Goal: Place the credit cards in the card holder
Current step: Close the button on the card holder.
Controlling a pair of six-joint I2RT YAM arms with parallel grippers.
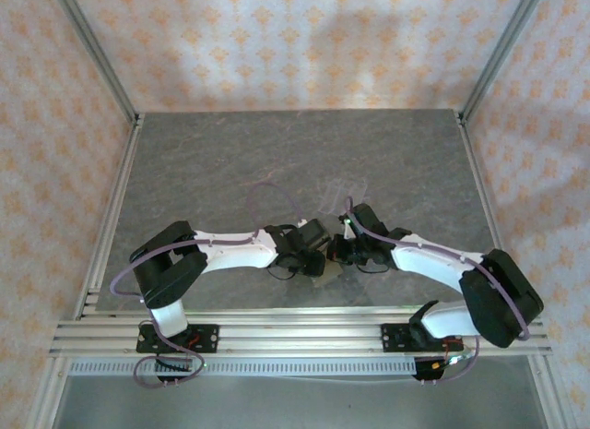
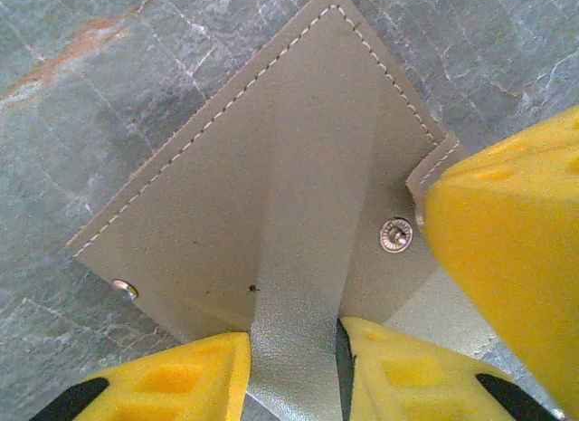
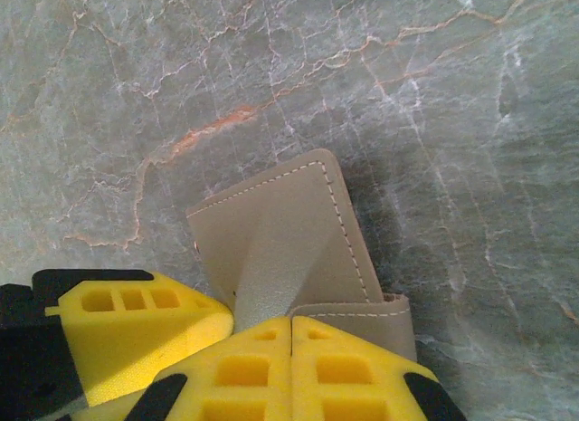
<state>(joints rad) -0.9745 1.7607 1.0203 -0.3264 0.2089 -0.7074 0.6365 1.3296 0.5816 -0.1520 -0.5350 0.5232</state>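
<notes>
Left wrist view: card holder [image 2: 271, 167] mid-frame, left gripper [image 2: 294, 358] narrowly pinching its grey inner fold, right gripper [image 3: 291, 349] clamped shut on its flap (closing stage, I judge); credit cards already inserted.

Tan, white-stitched holder [image 2: 226, 195] lies flat, unsnapped, both snap studs showing, one corner flap curled upward

Flat tan stitched folding card holder [image 2: 271, 195] lay on grey marbled table [image 2: 81, 86], near-centre. Left end effector [image 2: 294, 385] at its left, holder's raised strip between fingers. Right end effector [image 3: 291, 367] against its right flap.
</notes>
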